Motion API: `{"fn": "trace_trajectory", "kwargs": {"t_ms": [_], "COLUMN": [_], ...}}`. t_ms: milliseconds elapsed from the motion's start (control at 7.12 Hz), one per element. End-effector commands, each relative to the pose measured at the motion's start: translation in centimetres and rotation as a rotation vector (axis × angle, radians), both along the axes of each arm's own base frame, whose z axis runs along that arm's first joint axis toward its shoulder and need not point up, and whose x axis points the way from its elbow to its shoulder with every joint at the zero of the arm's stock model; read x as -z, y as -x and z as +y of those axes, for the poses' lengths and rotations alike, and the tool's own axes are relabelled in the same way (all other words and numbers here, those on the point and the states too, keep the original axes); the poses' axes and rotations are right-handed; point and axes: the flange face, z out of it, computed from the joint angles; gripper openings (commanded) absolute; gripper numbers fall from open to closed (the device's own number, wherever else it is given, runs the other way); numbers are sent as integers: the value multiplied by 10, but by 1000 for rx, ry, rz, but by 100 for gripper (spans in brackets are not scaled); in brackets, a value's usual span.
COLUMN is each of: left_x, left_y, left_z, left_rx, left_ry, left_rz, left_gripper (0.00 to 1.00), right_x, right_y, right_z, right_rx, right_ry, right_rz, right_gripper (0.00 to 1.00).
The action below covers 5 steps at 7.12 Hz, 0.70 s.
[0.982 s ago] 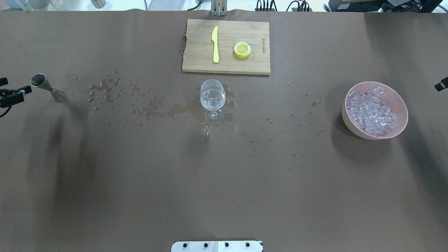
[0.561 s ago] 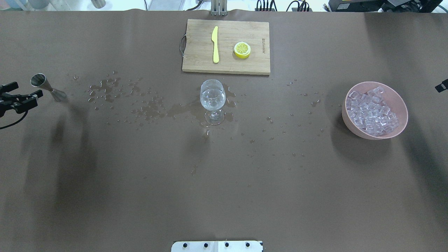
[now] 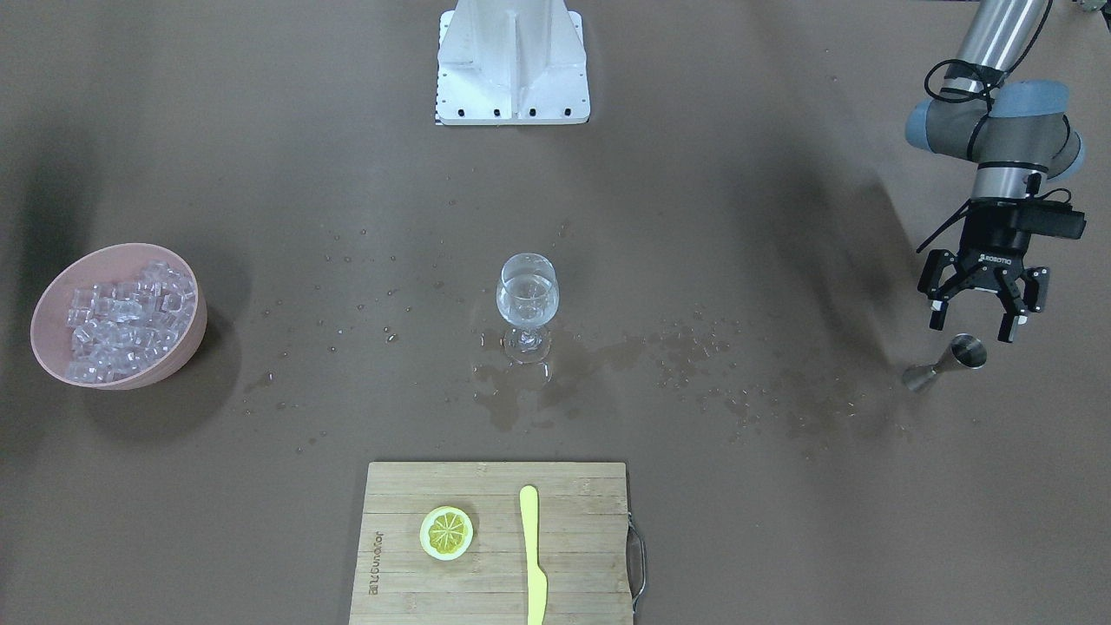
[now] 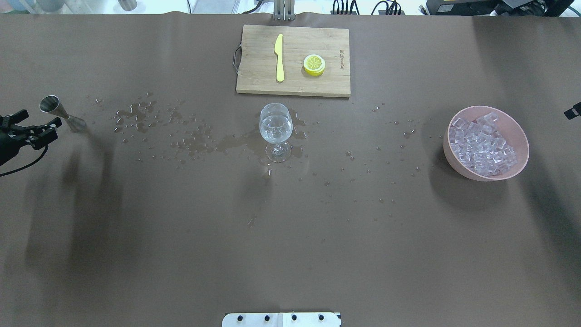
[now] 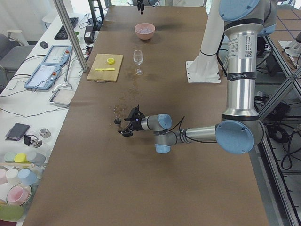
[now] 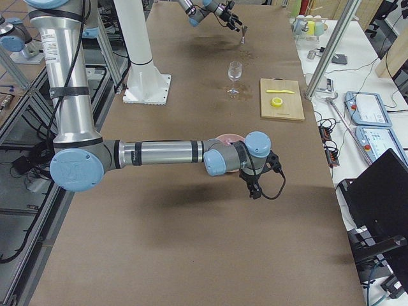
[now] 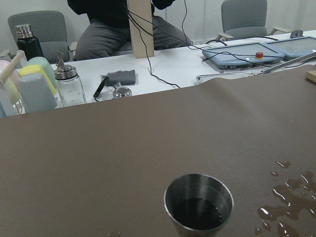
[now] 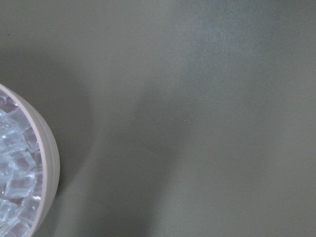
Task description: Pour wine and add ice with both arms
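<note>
A wine glass stands mid-table with clear wine in its bowl. At the table's left end stands a steel jigger, seen from close in the left wrist view as a cup with a little liquid at its bottom. My left gripper hangs open just beside the jigger, not touching it. Ice fills a pink bowl on the right. Of my right gripper only a black tip shows past the bowl; it is open.
A wooden cutting board with a yellow knife and a lemon slice lies beyond the glass. Spilled drops and a puddle wet the brown cover between jigger and glass. The white pedestal stands at the near edge.
My left gripper has come further in from the table's left edge, closer to the jigger, with its fingers still apart. The glass, bowl and board have not moved.
</note>
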Motion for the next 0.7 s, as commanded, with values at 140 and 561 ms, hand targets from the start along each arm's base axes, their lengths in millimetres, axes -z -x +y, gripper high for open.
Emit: {"fn": "trace_trajectory", "kwargs": {"t_ms": [140,561], "left_x": [5,-6], "left_y": [-37,-48], "left_z": [-12,-15], "left_rx": [53,50], "left_ry": [26,38], "left_rz": [81,58], "left_gripper": [97,97], "right_x": [1,-3], "right_y": [0,-1], "right_z": [0,6], "right_rx": [1,0], "right_ry": [-4,-29], "right_rz": [-2,-6], "right_gripper": [100,100]}}
